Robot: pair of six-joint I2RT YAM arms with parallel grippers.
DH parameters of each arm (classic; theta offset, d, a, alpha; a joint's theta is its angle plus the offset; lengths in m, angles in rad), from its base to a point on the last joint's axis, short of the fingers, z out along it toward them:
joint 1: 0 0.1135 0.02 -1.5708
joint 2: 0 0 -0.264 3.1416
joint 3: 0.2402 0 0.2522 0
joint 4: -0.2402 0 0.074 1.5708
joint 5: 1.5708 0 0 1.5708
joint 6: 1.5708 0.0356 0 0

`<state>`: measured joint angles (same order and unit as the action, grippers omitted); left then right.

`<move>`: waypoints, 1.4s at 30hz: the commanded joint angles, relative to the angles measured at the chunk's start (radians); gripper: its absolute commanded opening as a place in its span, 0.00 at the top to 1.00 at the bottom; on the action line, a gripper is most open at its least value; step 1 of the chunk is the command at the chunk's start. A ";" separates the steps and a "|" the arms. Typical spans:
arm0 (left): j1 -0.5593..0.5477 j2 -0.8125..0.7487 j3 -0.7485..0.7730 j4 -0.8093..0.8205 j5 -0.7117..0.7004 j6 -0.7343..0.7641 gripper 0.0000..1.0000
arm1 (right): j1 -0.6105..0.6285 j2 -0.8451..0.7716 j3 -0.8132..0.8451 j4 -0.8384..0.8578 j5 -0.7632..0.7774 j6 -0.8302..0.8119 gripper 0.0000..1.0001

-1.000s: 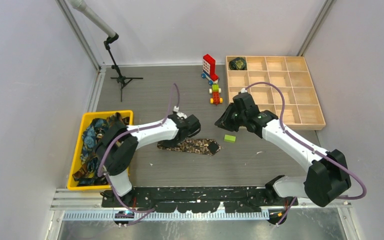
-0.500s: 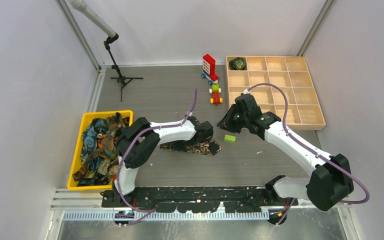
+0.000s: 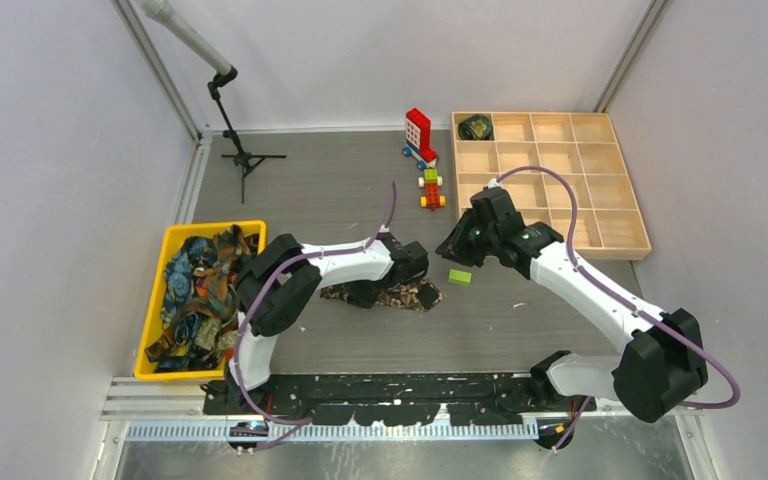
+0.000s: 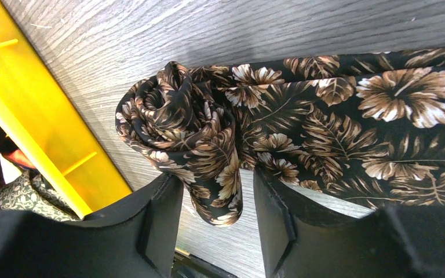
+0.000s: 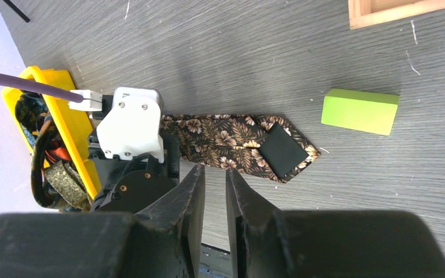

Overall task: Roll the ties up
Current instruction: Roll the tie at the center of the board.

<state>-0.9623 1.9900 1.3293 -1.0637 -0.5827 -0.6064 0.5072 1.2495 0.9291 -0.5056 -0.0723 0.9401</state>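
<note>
Top view: a brown leaf-print tie [image 3: 410, 295] is laid on the table [image 3: 360, 190] between both arms.
Left wrist: the left gripper [image 4: 215, 185] is spread around its rolled end, seemingly not pinching. Right wrist: the right gripper [image 5: 214, 174] is held barely parted, empty.

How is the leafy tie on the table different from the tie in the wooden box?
The leafy tie lies mostly flat on the table, only one end curled up; the rolled tie in the wooden box is a round bundle. The leafy tie stretches long; the rolled tie fits in one corner compartment. The leafy tie shows brown leaves on black; the rolled tie looks greenish. Both are patterned cloth.
</note>
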 commanded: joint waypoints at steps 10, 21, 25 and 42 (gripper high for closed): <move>-0.007 -0.126 0.029 0.052 0.058 0.025 0.36 | -0.002 -0.009 0.079 -0.001 -0.005 -0.009 0.75; 0.031 -0.322 -0.060 0.101 0.106 0.017 0.28 | 0.008 0.049 0.099 0.030 -0.040 -0.001 0.75; 0.083 -0.449 -0.127 0.116 0.145 0.005 0.31 | 0.046 0.113 0.136 0.046 -0.050 -0.001 0.75; 0.409 -0.801 -0.447 0.176 0.357 -0.101 0.52 | 0.245 0.663 0.626 0.002 -0.100 -0.066 0.67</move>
<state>-0.5644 1.2240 0.9432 -0.9119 -0.2810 -0.6315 0.7517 1.8275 1.4269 -0.4797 -0.1394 0.9188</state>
